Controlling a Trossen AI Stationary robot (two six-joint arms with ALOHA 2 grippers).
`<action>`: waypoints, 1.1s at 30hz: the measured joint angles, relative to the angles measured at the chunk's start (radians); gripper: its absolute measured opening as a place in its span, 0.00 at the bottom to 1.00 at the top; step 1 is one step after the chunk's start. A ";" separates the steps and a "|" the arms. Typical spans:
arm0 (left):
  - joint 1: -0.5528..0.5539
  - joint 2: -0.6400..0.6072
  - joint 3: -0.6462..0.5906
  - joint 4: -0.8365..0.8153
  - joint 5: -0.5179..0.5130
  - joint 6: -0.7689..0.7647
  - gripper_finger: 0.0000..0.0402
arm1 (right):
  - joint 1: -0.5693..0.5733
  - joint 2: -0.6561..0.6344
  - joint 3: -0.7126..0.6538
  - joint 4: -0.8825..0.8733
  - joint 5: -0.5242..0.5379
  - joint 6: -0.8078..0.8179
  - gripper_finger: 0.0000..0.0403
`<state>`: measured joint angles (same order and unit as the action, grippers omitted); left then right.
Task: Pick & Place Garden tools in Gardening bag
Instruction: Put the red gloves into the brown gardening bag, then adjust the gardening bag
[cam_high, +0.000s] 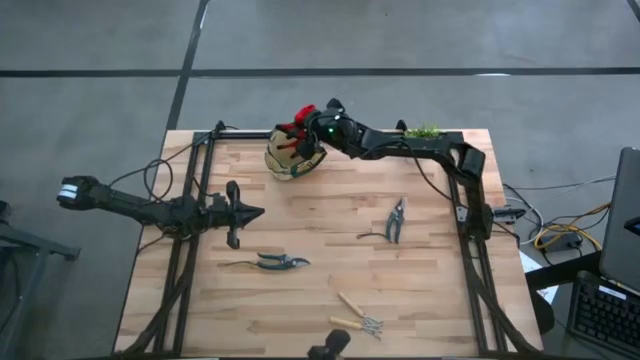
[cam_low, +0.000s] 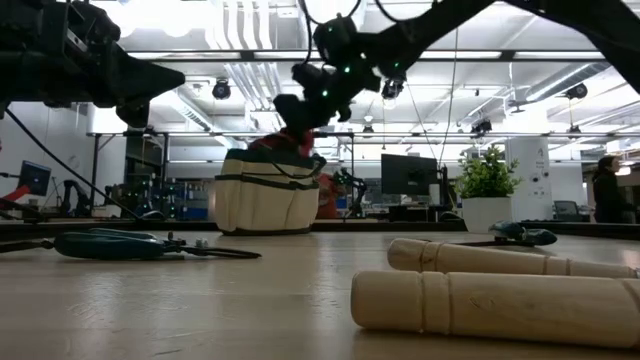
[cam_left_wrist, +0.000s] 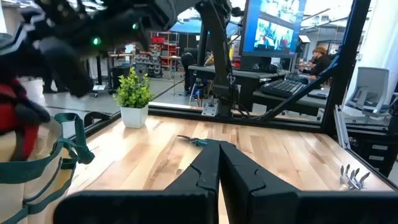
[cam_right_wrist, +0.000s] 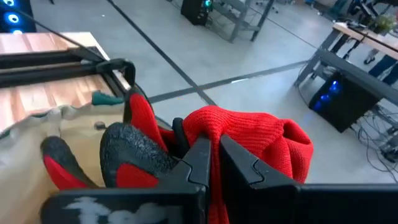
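Right gripper (cam_right_wrist: 212, 163) pinches the red glove (cam_right_wrist: 249, 140), hiding the bag (cam_high: 285, 160) opening.

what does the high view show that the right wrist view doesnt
Only the high view: the left gripper, shut and idle over the table's left side, two pruning shears, the wooden-handled tools near the front edge and the potted plant. Only the right wrist view: the glove's knit red cuff and black fingertips up close. Both: the right gripper shut on the glove over the gardening bag.
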<state>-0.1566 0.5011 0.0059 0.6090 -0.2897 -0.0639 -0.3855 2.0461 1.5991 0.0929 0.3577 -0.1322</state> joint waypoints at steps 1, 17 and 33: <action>0.000 0.000 0.000 0.000 0.000 0.000 0.03 | 0.000 0.011 0.007 0.000 0.000 0.002 0.03; 0.000 0.000 0.000 -0.005 0.000 0.000 0.03 | -0.002 0.061 0.151 -0.221 -0.123 0.051 0.31; 0.000 0.000 0.000 -0.006 0.000 0.000 0.03 | 0.043 0.037 0.166 -0.488 -0.394 -0.302 0.40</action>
<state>-0.1566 0.5007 0.0059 0.6029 -0.2897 -0.0639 -0.3422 2.0834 1.7649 -0.3947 -0.0360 -0.4343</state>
